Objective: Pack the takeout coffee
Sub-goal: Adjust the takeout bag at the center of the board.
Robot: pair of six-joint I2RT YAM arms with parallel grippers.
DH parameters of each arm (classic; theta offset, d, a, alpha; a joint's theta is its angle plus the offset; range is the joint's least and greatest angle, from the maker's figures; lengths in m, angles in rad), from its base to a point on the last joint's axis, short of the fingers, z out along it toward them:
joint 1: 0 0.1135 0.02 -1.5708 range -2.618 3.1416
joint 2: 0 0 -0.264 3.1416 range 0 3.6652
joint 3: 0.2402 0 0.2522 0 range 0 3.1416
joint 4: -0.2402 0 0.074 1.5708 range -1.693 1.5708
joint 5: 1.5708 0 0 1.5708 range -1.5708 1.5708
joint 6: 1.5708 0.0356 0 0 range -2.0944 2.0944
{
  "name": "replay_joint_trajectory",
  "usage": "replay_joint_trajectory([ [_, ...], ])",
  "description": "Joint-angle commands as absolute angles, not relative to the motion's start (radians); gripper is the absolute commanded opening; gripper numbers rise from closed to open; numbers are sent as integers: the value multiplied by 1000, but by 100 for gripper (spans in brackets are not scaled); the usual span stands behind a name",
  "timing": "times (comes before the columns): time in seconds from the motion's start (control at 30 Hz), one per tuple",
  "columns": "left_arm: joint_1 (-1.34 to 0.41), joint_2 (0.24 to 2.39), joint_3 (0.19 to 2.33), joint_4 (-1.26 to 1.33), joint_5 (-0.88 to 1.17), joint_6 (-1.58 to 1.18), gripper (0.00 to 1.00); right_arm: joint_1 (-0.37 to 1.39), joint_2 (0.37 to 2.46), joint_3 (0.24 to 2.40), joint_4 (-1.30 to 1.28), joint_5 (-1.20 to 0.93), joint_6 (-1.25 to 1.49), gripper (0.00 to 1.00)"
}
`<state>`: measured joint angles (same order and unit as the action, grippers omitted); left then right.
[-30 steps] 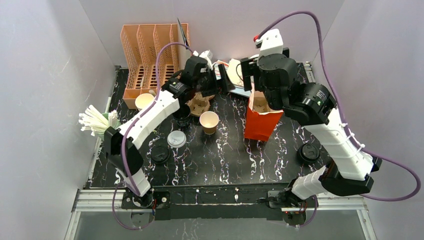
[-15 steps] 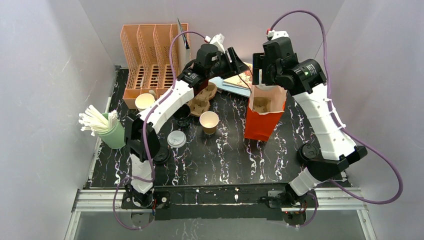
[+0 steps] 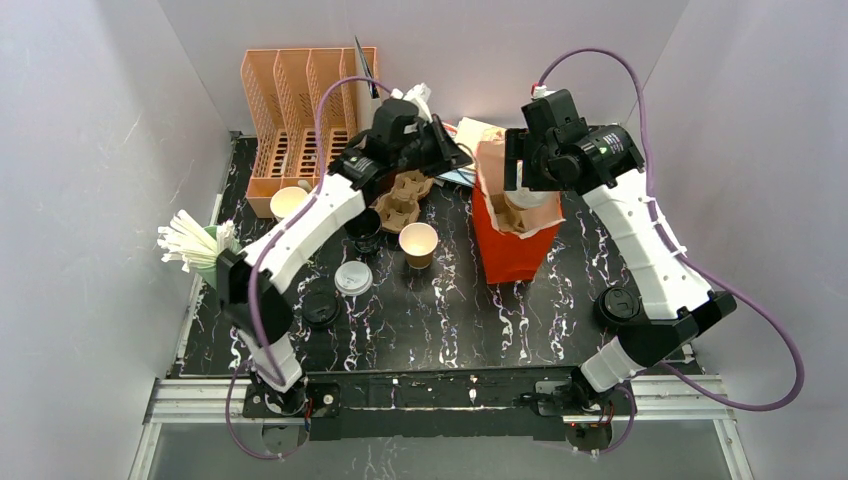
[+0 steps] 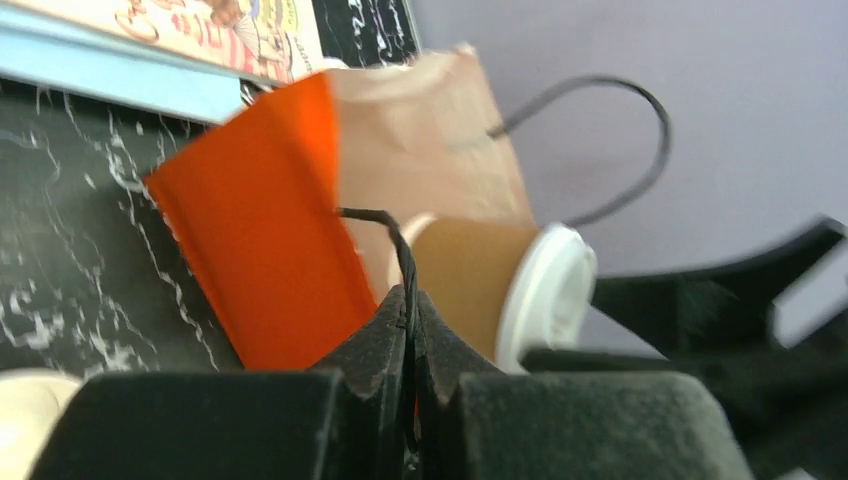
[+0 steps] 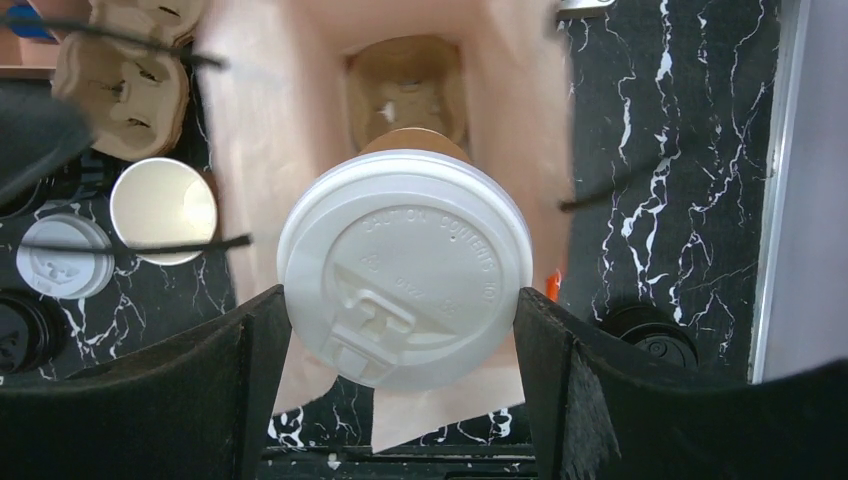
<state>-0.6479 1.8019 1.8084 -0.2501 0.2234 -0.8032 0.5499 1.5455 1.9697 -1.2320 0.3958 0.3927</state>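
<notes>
While my right claw [image 5: 402, 335] grips the takeout coffee [image 4: 465, 275] by its sides just under the white lid [image 5: 405, 260], the cup hangs upright over the open mouth of the red paper bag [image 3: 510, 250]. Its brown base points down into the bag, and the lid stands above the rim. My two fingers press on opposite sides of the cup, spread only as wide as it is. Deep in the bag, straight below the cup, lies a pulp cup carrier [image 5: 405, 85]; I cannot tell whether the cup touches it. My left claw [image 4: 410, 312] is pinched tight on the bag's black cord handle [image 4: 408, 270], and the near wall leans toward that arm. On the black marbled table [image 3: 430, 320], left of the bag, stand an open kraft cup [image 3: 418, 243] and a second carrier [image 3: 400, 195].
</notes>
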Motion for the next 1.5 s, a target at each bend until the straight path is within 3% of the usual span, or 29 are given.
replay_joint_trajectory([
  [0.0,-662,1585,1667,-275,200,-938,0,541,1542,2011,-1227,332,377,25],
  [0.17,-672,1456,1525,-279,165,-1007,0,539,1569,2027,-1215,201,329,24],
  [0.23,-673,1417,1485,-313,140,-999,8,539,1570,2009,-1198,162,295,24],
  [0.43,-672,1371,1535,-488,74,-910,62,541,1560,1973,-1148,70,225,24],
  [0.53,-656,1378,1634,-661,27,-872,76,541,1573,1967,-1141,31,218,25],
  [0.73,-546,1456,1780,-890,45,-814,78,547,1582,1958,-1128,36,219,25],
  [0.9,-514,1610,1942,-961,83,-588,77,565,1576,1932,-1117,77,207,25],
  [1.17,-512,1818,2095,-874,244,-382,84,587,1554,1875,-1103,117,217,25],
  [1.47,-540,1928,2142,-885,268,-296,62,703,1450,1703,-1018,266,198,22],
])
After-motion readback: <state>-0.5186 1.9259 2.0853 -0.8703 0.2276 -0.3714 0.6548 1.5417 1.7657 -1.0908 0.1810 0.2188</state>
